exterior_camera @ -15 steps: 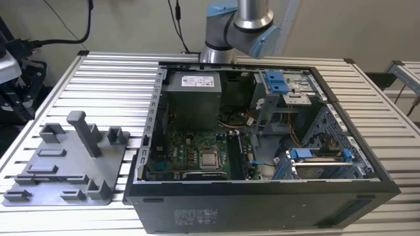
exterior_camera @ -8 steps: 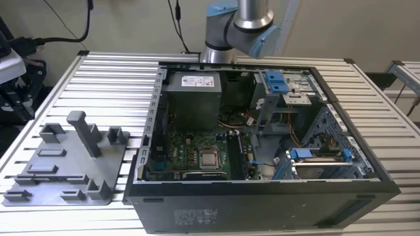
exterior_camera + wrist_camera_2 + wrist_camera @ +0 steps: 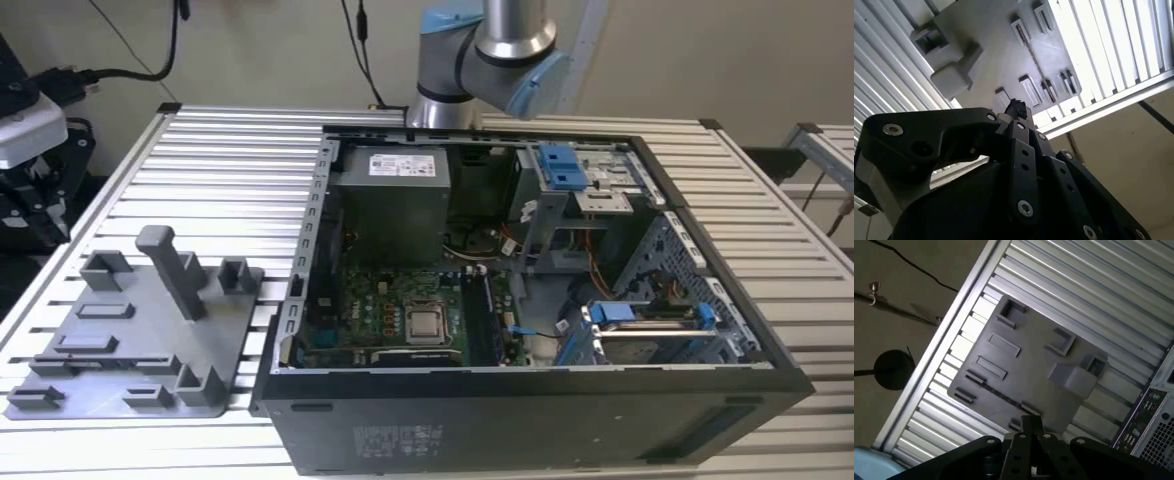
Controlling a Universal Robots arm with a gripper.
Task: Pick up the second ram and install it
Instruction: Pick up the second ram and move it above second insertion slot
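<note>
Gripper [image 3: 1031,421] hangs well above the grey parts tray [image 3: 1039,365], fingers drawn together, nothing seen between them. Thin dark strip on edge in the tray's long slot looks like the second ram [image 3: 1001,396], not certain; it sits well apart from the gripper. Exterior view: tray lies on the slatted table [image 3: 240,150], at the exterior view's left of the open computer case [image 3: 534,425].

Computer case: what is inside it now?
Inside the computer case are a grey power supply, a green board with a silver chip, blue brackets and cables. The near wall hides the board's lower edge; whether a memory stick is seated cannot be told.
</note>
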